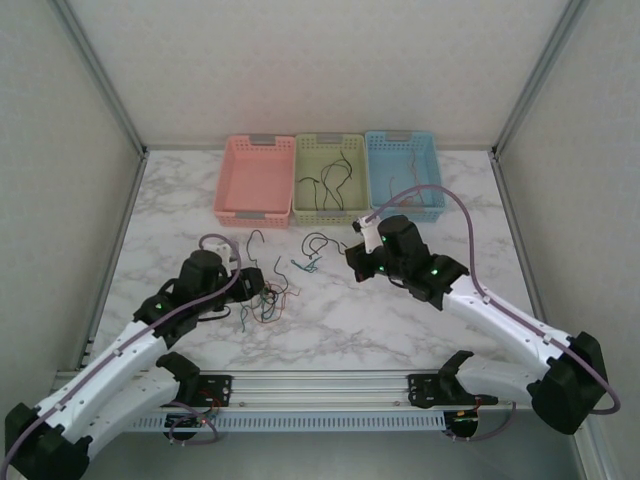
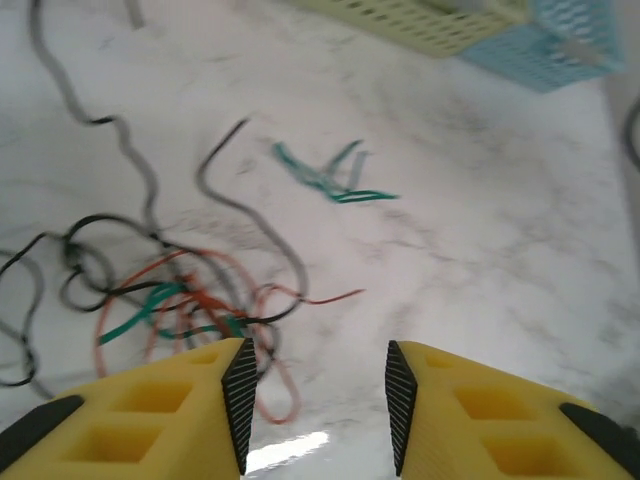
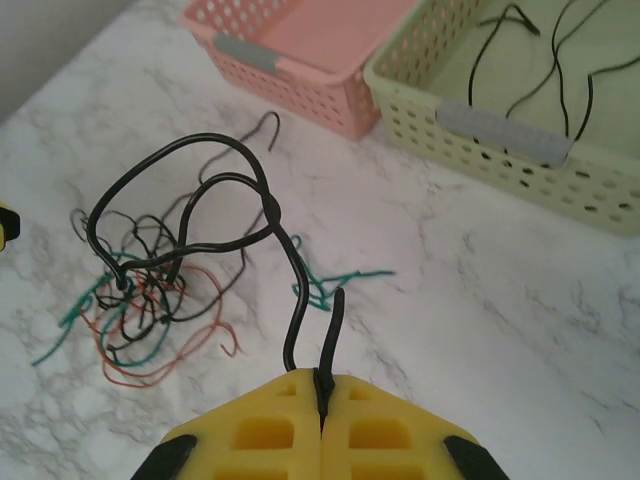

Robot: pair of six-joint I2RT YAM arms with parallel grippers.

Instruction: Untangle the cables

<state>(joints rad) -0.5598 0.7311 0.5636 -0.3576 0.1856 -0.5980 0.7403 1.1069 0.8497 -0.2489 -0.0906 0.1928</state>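
Right wrist view: we see the clump [image 3: 140,305] ahead-left of the right gripper [image 3: 322,400], pads pressed together on one black wire [image 3: 268,208] that loops back toward the clump. The left gripper [image 2: 313,400] is spread and empty, with the clump just ahead-left. We judge the wires light, springy and slippery: pinch near a free end, not mid-knot. A teal strand [image 3: 350,277] lies loose just ahead.

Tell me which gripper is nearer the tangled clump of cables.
Left. The left gripper hangs open at the edge of the clump. The right gripper is farther off, shut on a black cable that hangs clear of the clump.
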